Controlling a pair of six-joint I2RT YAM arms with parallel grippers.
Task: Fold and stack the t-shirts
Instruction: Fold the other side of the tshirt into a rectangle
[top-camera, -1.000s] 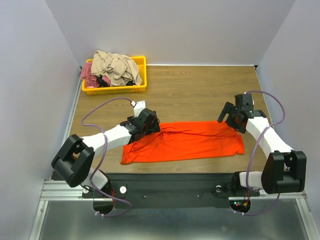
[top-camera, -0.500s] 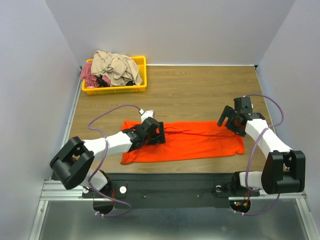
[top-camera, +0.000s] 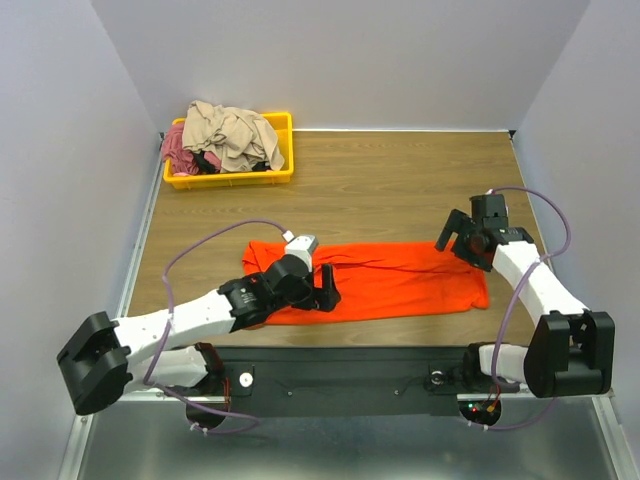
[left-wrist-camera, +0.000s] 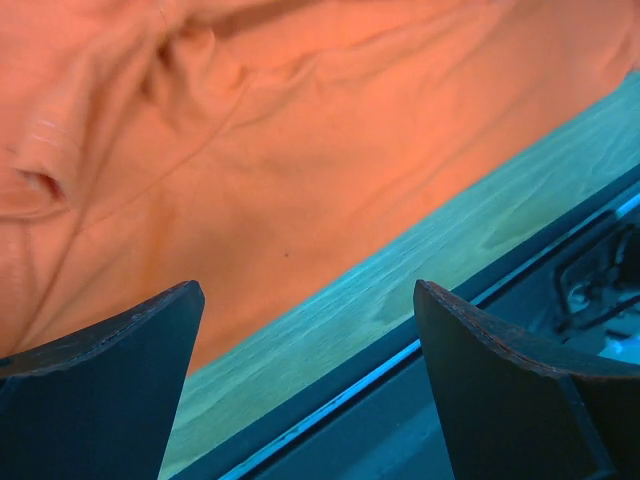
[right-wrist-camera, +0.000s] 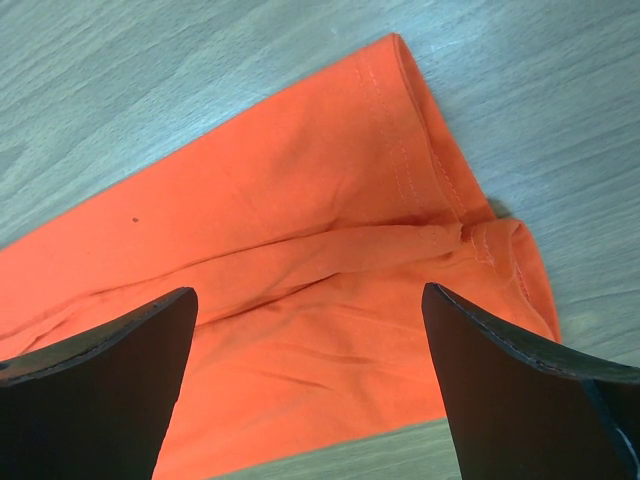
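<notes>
Top external: 1 orange-red t-shirt (top-camera: 400, 280), 2 t-shirts (top-camera: 235, 135) (top-camera: 177, 150) in 1 tray (top-camera: 230, 180), 2 end effectors (top-camera: 327, 288) (top-camera: 452, 240) wide

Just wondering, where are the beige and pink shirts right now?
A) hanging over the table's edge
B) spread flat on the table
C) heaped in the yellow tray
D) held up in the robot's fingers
C: the beige shirt and pink shirt lie crumpled together in the yellow tray at the far left corner, while only the orange shirt lies on the table.
</notes>
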